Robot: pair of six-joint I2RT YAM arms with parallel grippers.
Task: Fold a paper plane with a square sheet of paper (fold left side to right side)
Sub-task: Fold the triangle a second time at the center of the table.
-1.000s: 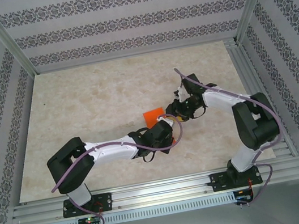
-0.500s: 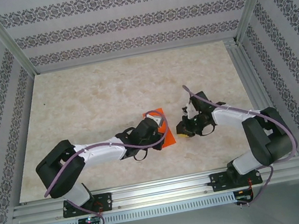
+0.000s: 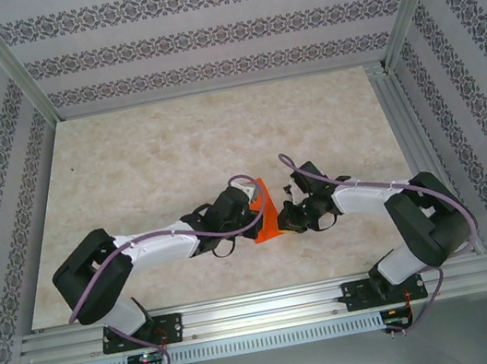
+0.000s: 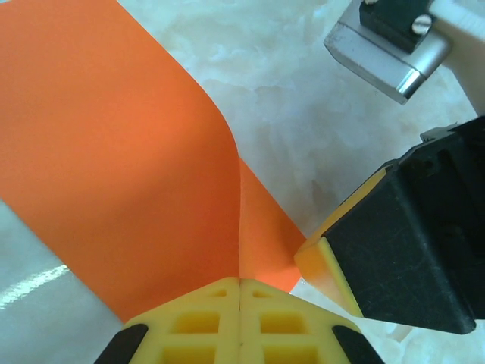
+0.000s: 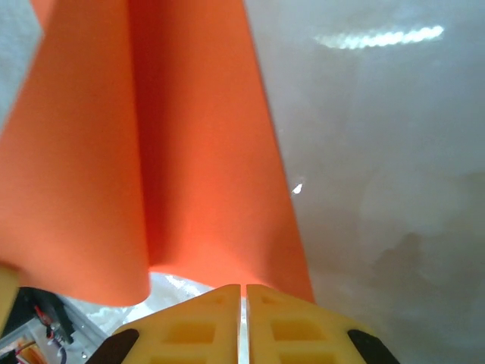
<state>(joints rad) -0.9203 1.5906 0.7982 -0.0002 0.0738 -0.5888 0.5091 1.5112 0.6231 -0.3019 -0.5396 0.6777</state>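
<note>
Both the left tool (image 4: 240, 299) and the right tool (image 5: 243, 297) are pinched shut on the bowed square sheet of paper (image 4: 136, 152).

Nothing readable shows in any view. The orange paper (image 3: 266, 218) is plain and unmarked. The patterned walls (image 3: 201, 39) bear ornament, not lettering.

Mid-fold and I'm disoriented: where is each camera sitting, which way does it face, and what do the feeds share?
Top external: above and behind the bases, looking down on the table; both arms, left gripper and right gripper meeting at the orange paper.
Left wrist: on the left wrist, looking along its shut fingers at the paper; the right gripper's finger intrudes at right.
Right wrist: on the right wrist, looking along its shut fingers at the paper.
Shared: the paper, in all three.
</note>
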